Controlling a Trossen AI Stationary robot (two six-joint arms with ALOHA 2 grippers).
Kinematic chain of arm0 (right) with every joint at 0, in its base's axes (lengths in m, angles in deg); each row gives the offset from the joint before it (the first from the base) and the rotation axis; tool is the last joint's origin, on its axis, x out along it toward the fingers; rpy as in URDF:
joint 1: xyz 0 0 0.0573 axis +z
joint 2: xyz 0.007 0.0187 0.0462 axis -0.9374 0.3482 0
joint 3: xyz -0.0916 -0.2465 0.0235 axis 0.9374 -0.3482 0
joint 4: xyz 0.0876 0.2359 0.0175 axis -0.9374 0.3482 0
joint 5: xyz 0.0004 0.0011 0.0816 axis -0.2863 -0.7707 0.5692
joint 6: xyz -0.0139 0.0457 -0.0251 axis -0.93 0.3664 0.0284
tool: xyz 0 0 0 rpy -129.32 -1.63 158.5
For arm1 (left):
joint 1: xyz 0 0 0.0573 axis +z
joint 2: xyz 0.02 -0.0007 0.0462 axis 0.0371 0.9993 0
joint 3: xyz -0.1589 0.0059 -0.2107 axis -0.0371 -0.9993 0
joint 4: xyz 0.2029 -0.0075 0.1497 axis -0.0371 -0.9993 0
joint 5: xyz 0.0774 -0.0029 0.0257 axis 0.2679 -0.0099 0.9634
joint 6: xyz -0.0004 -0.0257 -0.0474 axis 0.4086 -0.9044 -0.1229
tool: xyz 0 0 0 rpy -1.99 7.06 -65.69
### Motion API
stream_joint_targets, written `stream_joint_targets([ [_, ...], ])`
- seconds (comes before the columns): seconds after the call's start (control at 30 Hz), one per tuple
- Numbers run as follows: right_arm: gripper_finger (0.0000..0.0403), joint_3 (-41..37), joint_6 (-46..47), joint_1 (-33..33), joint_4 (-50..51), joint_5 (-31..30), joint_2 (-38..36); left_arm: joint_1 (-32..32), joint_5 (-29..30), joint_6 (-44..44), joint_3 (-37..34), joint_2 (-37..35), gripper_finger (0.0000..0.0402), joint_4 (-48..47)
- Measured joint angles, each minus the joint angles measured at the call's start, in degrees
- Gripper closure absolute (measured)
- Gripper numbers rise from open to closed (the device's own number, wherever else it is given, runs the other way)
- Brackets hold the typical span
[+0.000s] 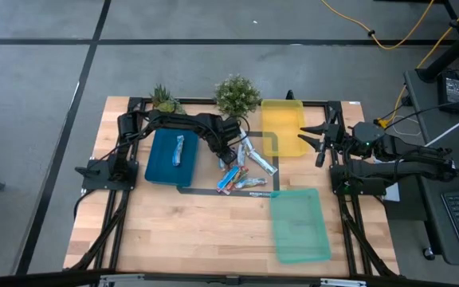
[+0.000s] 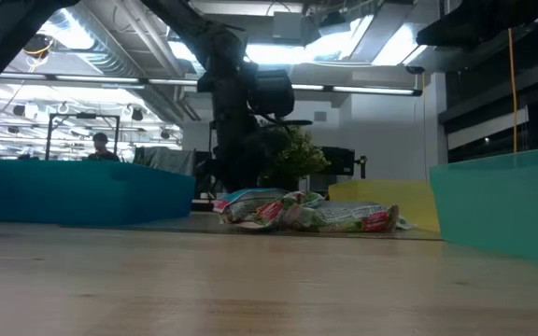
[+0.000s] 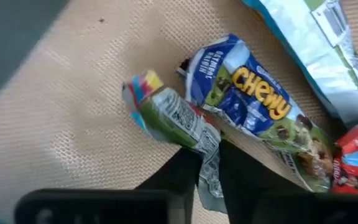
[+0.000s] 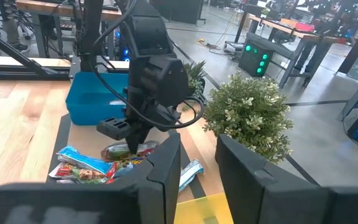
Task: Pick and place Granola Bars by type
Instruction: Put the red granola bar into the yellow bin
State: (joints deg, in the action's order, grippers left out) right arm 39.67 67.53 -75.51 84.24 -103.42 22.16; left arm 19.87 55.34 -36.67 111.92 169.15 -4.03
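Several foil-wrapped granola bars (image 1: 241, 171) lie heaped on a tan woven mat between the trays, and show low in the low view (image 2: 306, 213). One blue bar (image 1: 179, 150) lies in the blue tray (image 1: 159, 171). My left gripper (image 1: 228, 155) reaches over that tray to the heap and is shut on a green-and-white wrapped bar (image 3: 169, 118). A blue "Chewy" bar (image 3: 253, 106) lies on the table beside it. My right gripper (image 1: 319, 142) waits open over the right edge of the yellow tray (image 1: 281, 119), touching nothing. My left gripper (image 3: 209, 158) pinches the green-and-white bar by its crimped end (image 3: 209, 144) between the two fingers (image 3: 182, 171), coming from above. The bar runs on away from the fingers, along their line. I cannot tell whether its free end (image 3: 138, 87) rests on the table.
A green tray (image 1: 301, 231) lies toward the near right. Two potted plants (image 1: 237, 94) (image 1: 164, 97) stand at the far edge, one behind the heap and one behind the blue tray. Bare wood stretches across the near left of the table (image 1: 190, 231).
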Motion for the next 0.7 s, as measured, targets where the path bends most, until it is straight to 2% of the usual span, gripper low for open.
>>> stream_joint_targets([
  [0.17, 0.0295, 0.00, 0.01, 0.00, 0.00, 0.00, 0.00, -0.17, -3.24, 1.05, 2.26, -0.37, 0.0383, -2.74],
  [0.37, 0.0295, 0.00, 0.07, 0.00, 0.00, 0.00, -0.02, -0.36, -2.51, 5.30, 8.50, -2.85, 0.0386, -7.99],
  [0.53, 0.0295, 0.00, 1.74, 0.05, -0.03, 0.01, -0.02, -0.40, 0.27, 8.83, 14.22, -7.87, 0.0386, -9.42],
  [0.7, 0.0295, 0.00, 1.52, 0.05, -0.17, 0.00, -0.02, -0.44, 5.91, 15.27, 18.73, -14.38, 0.0386, -7.61],
])
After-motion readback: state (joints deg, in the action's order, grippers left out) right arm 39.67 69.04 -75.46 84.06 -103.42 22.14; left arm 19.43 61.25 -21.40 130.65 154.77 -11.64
